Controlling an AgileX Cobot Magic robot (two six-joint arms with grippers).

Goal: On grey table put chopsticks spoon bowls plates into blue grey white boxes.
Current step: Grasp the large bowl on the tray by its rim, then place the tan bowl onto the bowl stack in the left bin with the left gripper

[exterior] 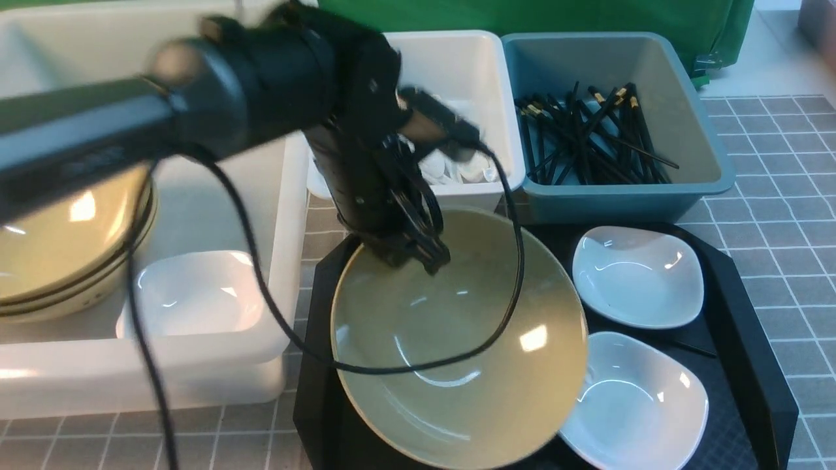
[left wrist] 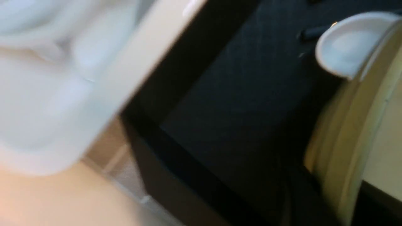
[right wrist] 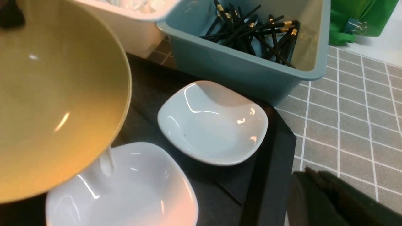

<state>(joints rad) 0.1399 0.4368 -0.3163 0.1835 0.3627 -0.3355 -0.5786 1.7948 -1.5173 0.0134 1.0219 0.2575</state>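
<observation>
Front, done: chopsticks (exterior: 588, 130) in the blue-grey box (exterior: 620, 202); spoons (exterior: 457, 170) in the small white box (exterior: 486, 78); stacked bowls (exterior: 59, 248) and one plate (exterior: 196, 294) in the big tub (exterior: 294, 215).
Front, left to do: a bowl (exterior: 457, 352), far plate (exterior: 637, 277), near plate (exterior: 640, 405) and a stray chopstick (exterior: 692, 348), the bowl held above the black tray (exterior: 751, 326) and the rest on it.
Front, left gripper (exterior: 428, 254): closed on the bowl's far rim.
Left wrist: blurred; the bowl's rim is close by and the dark jaws are on both sides of it.
Right wrist, bowl: it overlaps the near plate.
Right wrist, right gripper (right wrist: 317, 197): only a dark edge shows. It is closed and looks empty.
Judgement: well past halfway.
</observation>
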